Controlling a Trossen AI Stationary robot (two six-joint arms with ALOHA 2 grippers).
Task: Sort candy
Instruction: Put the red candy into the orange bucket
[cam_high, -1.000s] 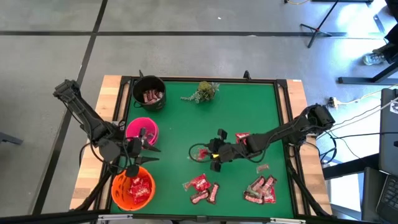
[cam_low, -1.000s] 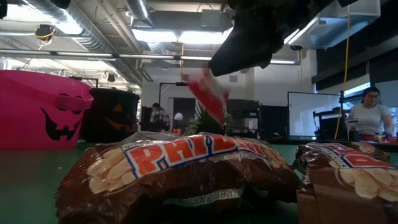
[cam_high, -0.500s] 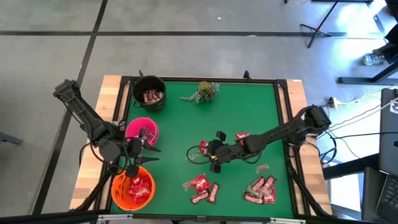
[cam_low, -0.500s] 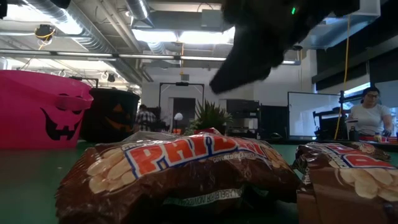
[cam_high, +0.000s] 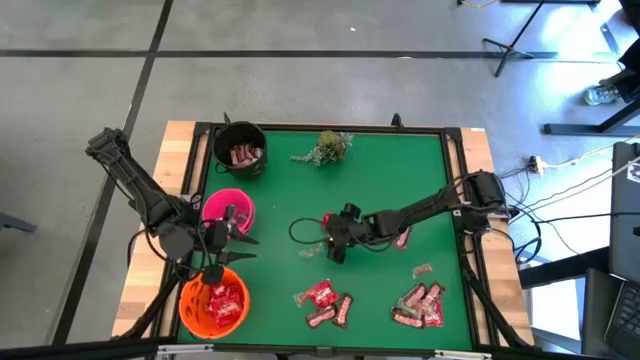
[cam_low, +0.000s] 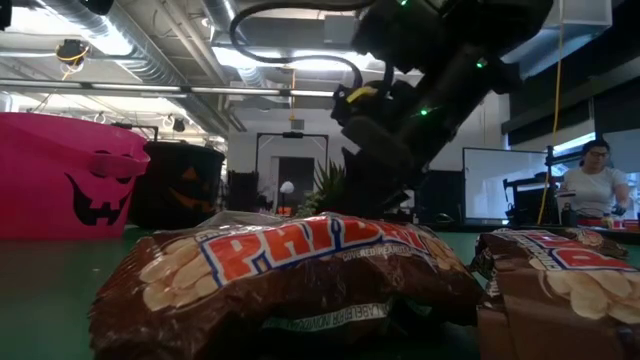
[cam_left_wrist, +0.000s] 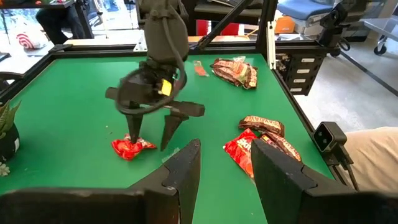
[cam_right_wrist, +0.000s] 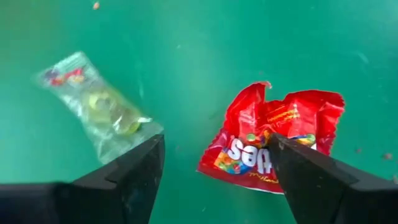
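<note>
The right gripper (cam_high: 330, 246) hangs mid-counter with its jaws spread wide and released, holding nothing. A red candy packet (cam_right_wrist: 273, 140) lies on the green counter (cam_high: 290, 190) just below them, beside a clear wrapped sweet (cam_right_wrist: 99, 106). The left gripper (cam_high: 235, 238) waits between the pink bowl (cam_high: 229, 209) and orange bowl (cam_high: 213, 301); its jaws grip nothing.

Grey concrete floor (cam_high: 330, 80) with dark seam lines around the tabletop (cam_high: 290, 190), green mat, wood edges. Tripod stand (cam_high: 520, 40) off the far right corner, cables (cam_high: 560, 165) on the right. Low view: exposed ducts (cam_low: 120, 45), ceiling light panels (cam_low: 290, 58), whiteboard (cam_low: 495, 185), seated person (cam_low: 597, 185) at a desk, far right.
</note>
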